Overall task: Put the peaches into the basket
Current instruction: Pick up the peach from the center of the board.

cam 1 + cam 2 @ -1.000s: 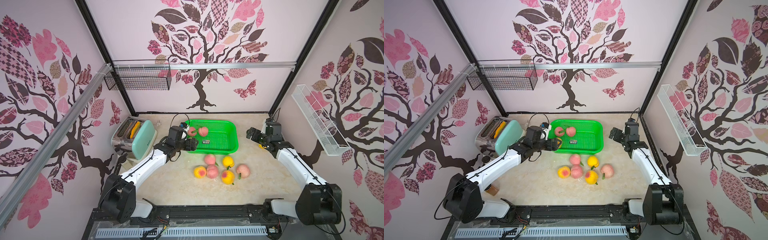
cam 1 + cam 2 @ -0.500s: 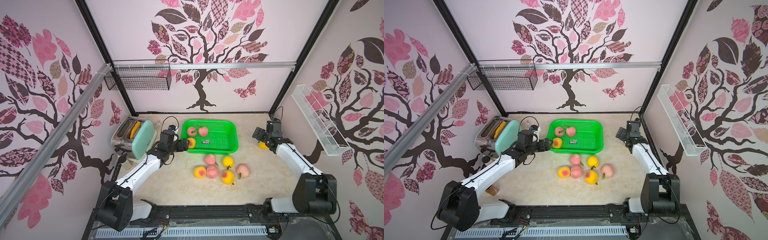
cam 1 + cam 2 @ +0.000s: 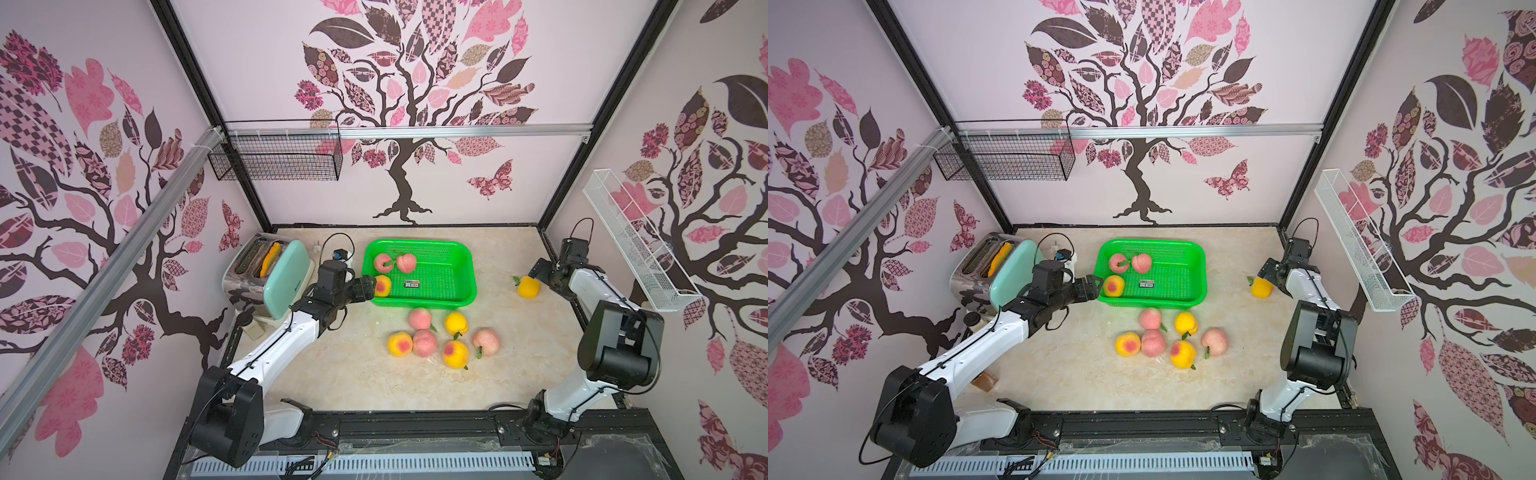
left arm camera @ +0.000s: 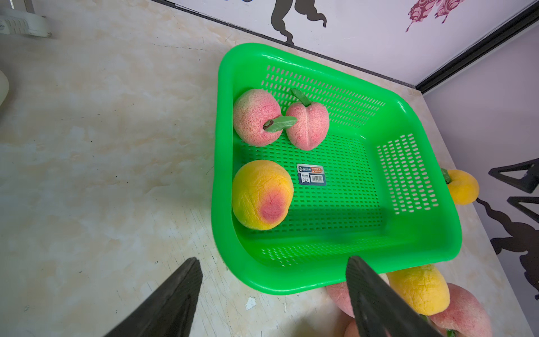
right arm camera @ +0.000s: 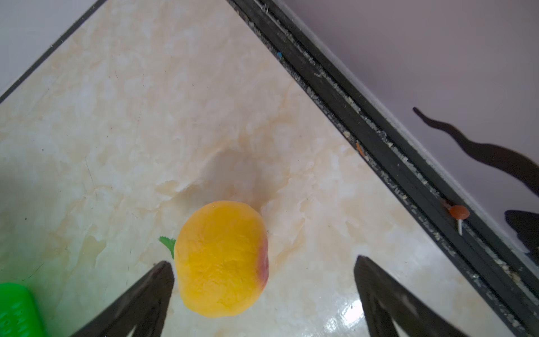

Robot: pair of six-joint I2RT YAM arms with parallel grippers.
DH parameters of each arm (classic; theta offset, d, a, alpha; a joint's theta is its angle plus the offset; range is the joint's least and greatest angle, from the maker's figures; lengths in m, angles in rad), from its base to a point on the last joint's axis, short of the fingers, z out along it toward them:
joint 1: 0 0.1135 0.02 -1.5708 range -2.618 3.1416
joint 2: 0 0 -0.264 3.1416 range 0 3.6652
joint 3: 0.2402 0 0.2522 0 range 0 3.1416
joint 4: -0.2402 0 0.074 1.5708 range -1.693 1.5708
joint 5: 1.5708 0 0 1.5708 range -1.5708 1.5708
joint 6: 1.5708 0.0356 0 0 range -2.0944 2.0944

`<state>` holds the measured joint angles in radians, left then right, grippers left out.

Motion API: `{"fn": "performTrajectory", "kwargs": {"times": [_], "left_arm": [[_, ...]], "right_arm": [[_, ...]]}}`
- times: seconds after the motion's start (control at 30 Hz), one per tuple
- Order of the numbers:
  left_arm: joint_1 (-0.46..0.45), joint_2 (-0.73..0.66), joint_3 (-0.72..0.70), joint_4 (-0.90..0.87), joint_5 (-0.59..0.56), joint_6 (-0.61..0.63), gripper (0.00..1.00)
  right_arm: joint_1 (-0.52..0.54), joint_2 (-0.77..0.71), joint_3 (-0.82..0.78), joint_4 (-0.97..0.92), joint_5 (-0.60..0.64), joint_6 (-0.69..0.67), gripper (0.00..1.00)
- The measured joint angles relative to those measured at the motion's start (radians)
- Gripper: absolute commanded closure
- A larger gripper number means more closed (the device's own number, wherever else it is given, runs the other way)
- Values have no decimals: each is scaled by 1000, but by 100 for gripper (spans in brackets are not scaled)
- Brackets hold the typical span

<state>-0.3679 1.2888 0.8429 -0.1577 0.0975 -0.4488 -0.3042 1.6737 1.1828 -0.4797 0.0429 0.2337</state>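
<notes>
Basket [image 3: 467, 270] holds three peaches. The pink pair [image 3: 383, 262] sit touching in its far-left corner, and the yellow-red peach [image 4: 262, 195] is against its left wall. Cluster of six peaches [image 3: 424, 343] is bunched on counter [image 3: 332, 374] just in front of basket. Left wrist view cuts most of them off at frame edge and behind one finger [image 4: 376, 303].

Lone yellow peach [image 3: 528, 286] is on counter right of basket, well apart, partly covered by the pincer in a top view [image 3: 1261, 287].

Left pincer [image 3: 1096, 286] is just outside basket's left wall, jaws apart, nothing in them. Right pincer [image 5: 262, 264] is spread wide, still approaching lone yellow peach from above, not clamped. Fingertips are still clear of its skin.

Label [image 4: 311, 174] on basket floor: print too small to read. Right wrist view shows only a blurred basket corner [image 5: 17, 309].

Toaster [image 3: 286, 276] is left of basket, with an orange slice in one slot.
</notes>
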Motion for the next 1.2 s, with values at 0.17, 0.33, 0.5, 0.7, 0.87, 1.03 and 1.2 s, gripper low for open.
{"fn": "performTrajectory", "kwargs": {"times": [0.17, 0.33, 0.5, 0.7, 0.87, 1.03, 1.2], "left_arm": [[0, 0, 0, 0, -3, 0, 18], [0, 0, 0, 0, -3, 0, 18], [0, 2, 0, 1, -7, 0, 18], [0, 8, -4, 8, -14, -1, 18], [0, 17, -4, 9, -15, 0, 18], [0, 17, -4, 9, -18, 0, 18], [0, 17, -4, 9, -18, -1, 18]], "right_arm": [[6, 42, 31, -27, -62, 11, 2], [6, 89, 36, -23, -113, 20, 6], [6, 146, 53, -24, -162, 20, 8], [6, 178, 54, -28, -181, 20, 10], [6, 181, 54, -29, -189, 19, 14], [6, 181, 54, -29, -200, 17, 17], [6, 181, 54, -29, -214, 17, 20]]}}
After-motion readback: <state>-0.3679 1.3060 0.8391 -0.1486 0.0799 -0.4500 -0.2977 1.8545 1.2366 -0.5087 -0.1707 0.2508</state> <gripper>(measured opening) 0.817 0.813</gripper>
